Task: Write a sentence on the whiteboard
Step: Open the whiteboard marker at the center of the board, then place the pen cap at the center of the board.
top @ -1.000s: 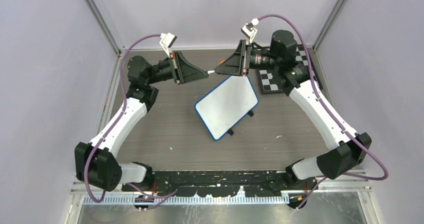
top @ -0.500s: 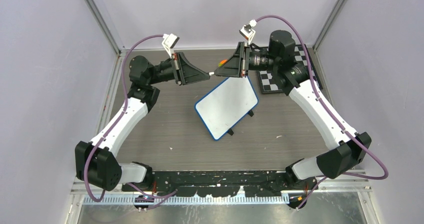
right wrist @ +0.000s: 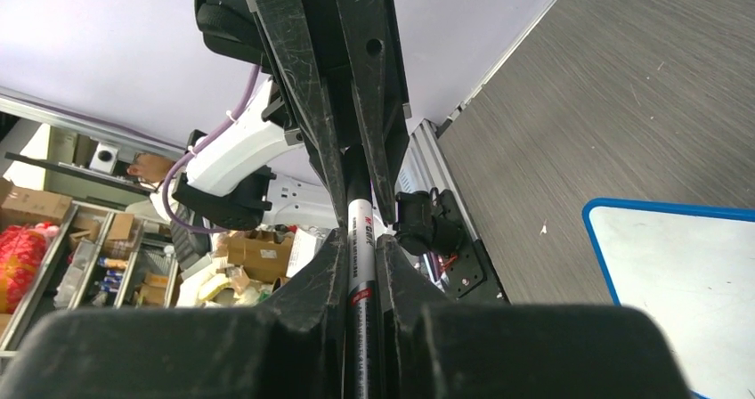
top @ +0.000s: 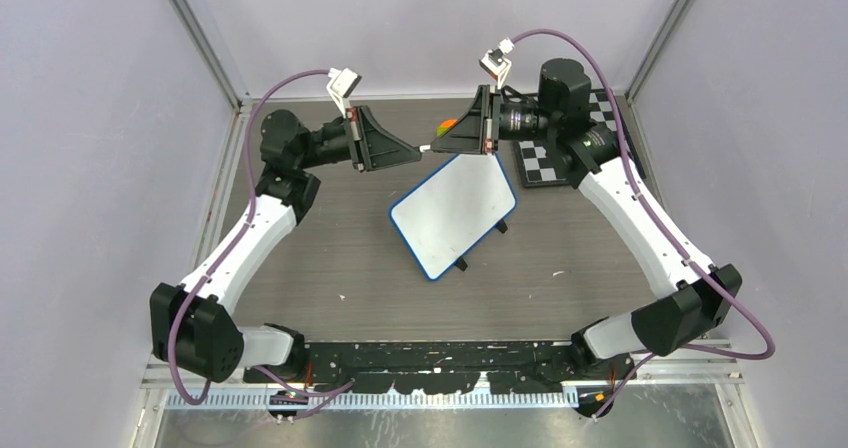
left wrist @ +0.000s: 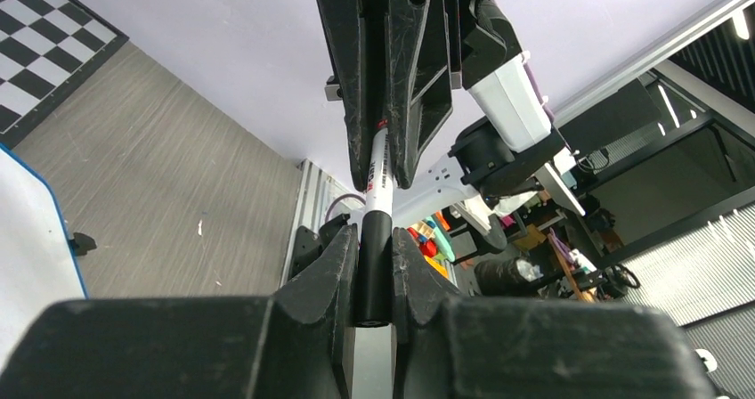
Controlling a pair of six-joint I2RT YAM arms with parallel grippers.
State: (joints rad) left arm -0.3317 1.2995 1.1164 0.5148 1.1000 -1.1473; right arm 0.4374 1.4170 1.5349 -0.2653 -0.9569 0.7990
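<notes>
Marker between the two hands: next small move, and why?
Probably pull the hands straight apart to uncap the marker: the left hand grips its black cap, the right hand grips its white barrel, and the whiteboard looks blank.

Two robot arms counted, left arm (top: 245, 236) and right arm (top: 640, 223), two grippers noted, left gripper (top: 410, 150) and right gripper (top: 438, 147), one marker pen (left wrist: 377, 210), one blue-rimmed whiteboard (top: 455, 213), one checkered board (top: 540, 165), two purple cables (top: 548, 32), one grey wood-grain table (top: 330, 258).
</notes>
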